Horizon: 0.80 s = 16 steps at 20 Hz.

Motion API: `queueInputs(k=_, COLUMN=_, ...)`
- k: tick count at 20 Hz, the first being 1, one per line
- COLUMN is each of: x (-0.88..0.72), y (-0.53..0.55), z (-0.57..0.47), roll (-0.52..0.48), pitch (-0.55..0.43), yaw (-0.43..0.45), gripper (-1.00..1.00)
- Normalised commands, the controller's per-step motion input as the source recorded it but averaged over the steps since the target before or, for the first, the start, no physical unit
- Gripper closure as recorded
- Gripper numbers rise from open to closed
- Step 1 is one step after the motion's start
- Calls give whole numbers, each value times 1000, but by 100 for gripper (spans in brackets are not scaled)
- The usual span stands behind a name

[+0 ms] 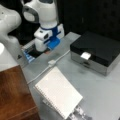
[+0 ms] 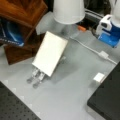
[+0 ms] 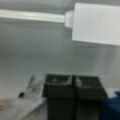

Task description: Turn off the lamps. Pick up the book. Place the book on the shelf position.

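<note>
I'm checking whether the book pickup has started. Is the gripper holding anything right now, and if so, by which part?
Nothing is held. The gripper has its fingers pressed together with nothing between them, above the grey table. The book lies apart, propped on metal strips.

Book: matt white paper. Shelf position: glossy reddish wood w/ grain. Box: matt black top, metal sides.

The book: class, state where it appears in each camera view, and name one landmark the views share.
In a front view: the book lies bottom centre, tilted, right of the wooden board.
In a front view: the book sits left of centre, below the lamp shade.
Wrist view: not in it; the gripper is at the bottom.
Shared landmark: the white inline cable switch.
</note>
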Motion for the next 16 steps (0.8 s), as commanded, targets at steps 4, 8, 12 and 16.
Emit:
queueInputs(k=4, x=-112, y=-4, z=212, roll=145, pitch=32, yaw=10, gripper=100)
queueInputs(k=8, x=-67, y=32, z=195, roll=149, pitch=66, yaw=-2, gripper=100)
queueInputs(k=12, x=-16, y=33, z=115, roll=158, pitch=74, yaw=3, gripper=100)
queueInputs(k=16, x=1, y=28, z=73, roll=159, pitch=89, yaw=17, gripper=100)
